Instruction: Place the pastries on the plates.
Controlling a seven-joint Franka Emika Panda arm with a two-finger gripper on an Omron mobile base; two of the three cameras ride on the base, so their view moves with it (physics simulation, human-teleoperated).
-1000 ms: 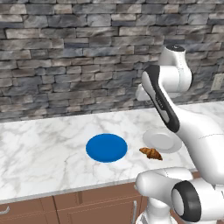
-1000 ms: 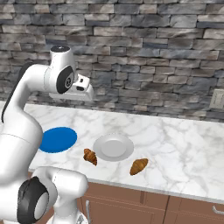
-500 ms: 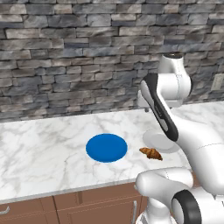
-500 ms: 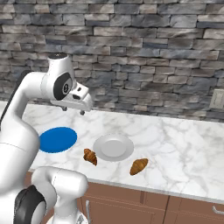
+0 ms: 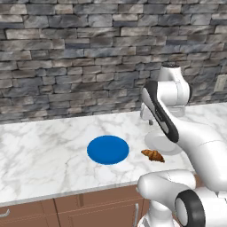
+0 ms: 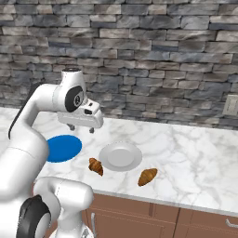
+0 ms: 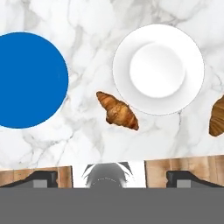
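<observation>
Two golden-brown croissants lie on the marble counter. One croissant [image 7: 117, 110] [image 6: 96, 166] [image 5: 153, 155] rests between the blue plate [image 7: 30, 79] [image 6: 62, 148] [image 5: 107, 149] and the white plate [image 7: 158, 69] [image 6: 120, 156], close to the white plate's rim. The other croissant [image 6: 147, 176] [image 7: 217, 116] lies beyond the white plate, near the counter's front edge. My gripper [image 6: 82, 129] [image 7: 112, 177] hangs open and empty well above the counter, pointing down over the gap between the plates. In the left base view my arm hides part of the white plate [image 5: 158, 142].
A stone-brick wall [image 6: 153, 60] backs the counter. Wooden cabinet fronts [image 6: 139, 218] run below its front edge. An outlet [image 6: 231, 106] sits on the wall at the right. Bare marble [image 5: 40, 150] spreads to the left of the blue plate.
The hand has turned downward and come lower and forward, from high near the wall to above the space between the two plates. Plates and croissants have not moved.
</observation>
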